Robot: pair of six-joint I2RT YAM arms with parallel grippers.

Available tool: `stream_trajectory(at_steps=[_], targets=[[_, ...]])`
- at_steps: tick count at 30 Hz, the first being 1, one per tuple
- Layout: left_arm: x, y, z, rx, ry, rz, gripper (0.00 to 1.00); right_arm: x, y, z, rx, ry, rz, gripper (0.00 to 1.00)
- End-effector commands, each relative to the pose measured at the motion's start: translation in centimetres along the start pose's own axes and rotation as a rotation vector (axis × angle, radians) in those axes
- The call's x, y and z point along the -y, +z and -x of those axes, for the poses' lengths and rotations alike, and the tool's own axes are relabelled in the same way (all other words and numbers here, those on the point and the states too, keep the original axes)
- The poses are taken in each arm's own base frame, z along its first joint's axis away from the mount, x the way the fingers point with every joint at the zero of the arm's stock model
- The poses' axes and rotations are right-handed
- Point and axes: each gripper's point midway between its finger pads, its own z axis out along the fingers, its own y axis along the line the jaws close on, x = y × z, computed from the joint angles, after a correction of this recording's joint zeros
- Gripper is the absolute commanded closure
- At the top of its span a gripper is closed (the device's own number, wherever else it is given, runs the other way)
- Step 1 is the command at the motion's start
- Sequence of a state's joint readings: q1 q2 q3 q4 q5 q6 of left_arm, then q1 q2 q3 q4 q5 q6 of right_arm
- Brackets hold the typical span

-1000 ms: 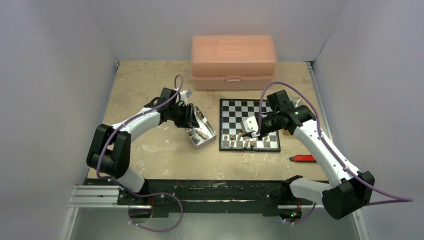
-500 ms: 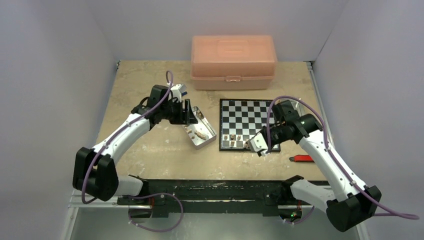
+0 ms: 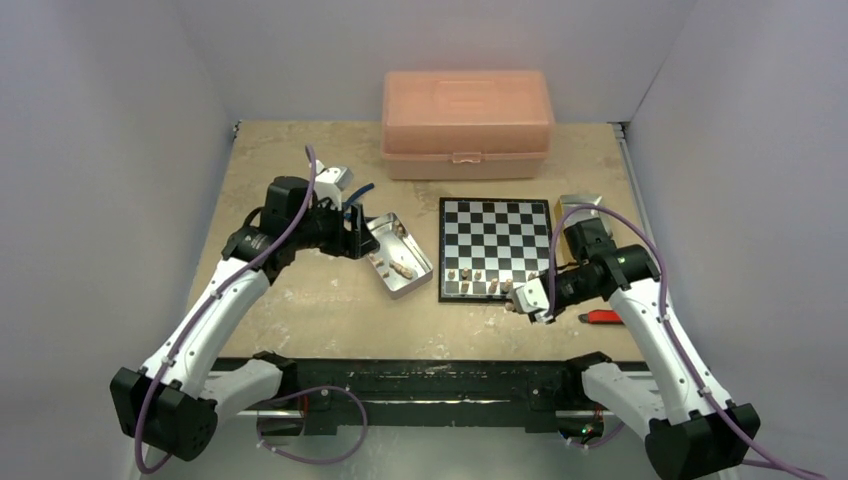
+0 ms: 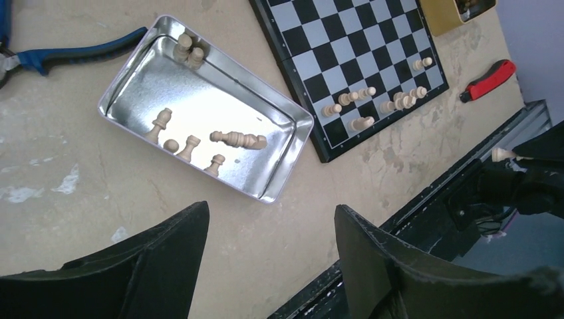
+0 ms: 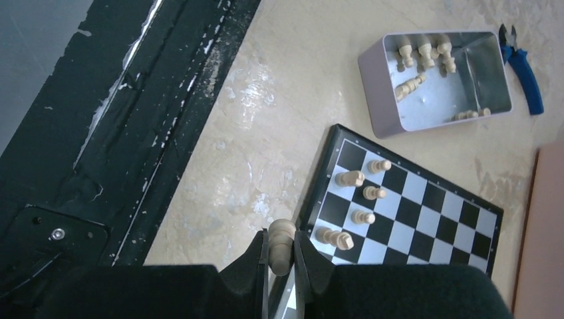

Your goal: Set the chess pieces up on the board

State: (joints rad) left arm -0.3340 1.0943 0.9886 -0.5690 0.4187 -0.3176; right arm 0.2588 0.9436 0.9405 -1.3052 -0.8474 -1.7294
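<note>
One box (image 3: 465, 115) sits far beyond both sets of jaws. One board (image 3: 497, 230) lies just ahead of the right gripper (image 5: 281, 248), with its near edge by the tips. One tin (image 4: 133, 93) lies ahead of the left gripper (image 4: 269, 266), past the gap between its jaws. The right jaws are clamped on a tan piece (image 5: 281, 231), upright, its base clear past the tips. The left jaws stand wide apart with nothing between them.

The step in hand looks like seating the held piece on a near-row square. To do it well, carry it forward over a free square, keep it upright, and come down clear of the pieces (image 4: 346, 100) crowded just ahead of the tips. Let go only once the base sits flat, as such small things would likely tip at a brush. The left would do best to take a standing one from the tin, not the one lying down.

Counts are about eight on the board, seven or so in the tin, and one in the right jaws.
</note>
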Motion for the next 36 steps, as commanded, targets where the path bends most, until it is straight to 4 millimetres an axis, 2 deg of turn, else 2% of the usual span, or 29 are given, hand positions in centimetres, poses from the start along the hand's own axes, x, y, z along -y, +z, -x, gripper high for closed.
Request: stream_trajectory(at_steps=[1,3,5,8,11,15,21,29,36], targets=[[-1.2,-2.9,1.0,0.054,0.149,0.101,0.31,1.2,-0.6,-0.8,-0.017,0.136,-0.089,1.00],[-2.3,-3.2,0.4,0.052,0.181,0.155,0.30,4.0,-1.7,-2.2,-0.069,0.307,-0.226,1.00],[-3.2,-3.3,-0.1,0.052,0.199,0.191,0.29,5.6,-2.5,-3.6,-0.115,0.461,-0.325,1.00],[-3.1,-3.5,0.0,0.048,0.209,0.189,0.28,6.4,-3.0,-5.8,-0.167,0.604,-0.397,1.00],[-3.0,-3.7,0.1,0.054,0.218,0.186,0.28,5.7,-2.3,-8.5,-0.239,0.695,-0.408,1.00],[-3.1,-3.8,0.0,0.058,0.220,0.190,0.26,5.8,-1.4,-10.6,-0.267,0.754,-0.437,1.00],[-3.4,-4.0,0.2,0.073,0.203,0.199,0.21,6.6,-1.5,-11.8,-0.286,0.778,-0.472,1.00],[-3.6,-4.0,0.1,0.073,0.190,0.202,0.19,5.7,-0.9,-12.7,-0.315,0.800,-0.423,1.00],[-3.7,-3.8,0.0,0.067,0.190,0.199,0.19,4.5,0.1,-12.4,-0.289,0.815,-0.351,1.00]])
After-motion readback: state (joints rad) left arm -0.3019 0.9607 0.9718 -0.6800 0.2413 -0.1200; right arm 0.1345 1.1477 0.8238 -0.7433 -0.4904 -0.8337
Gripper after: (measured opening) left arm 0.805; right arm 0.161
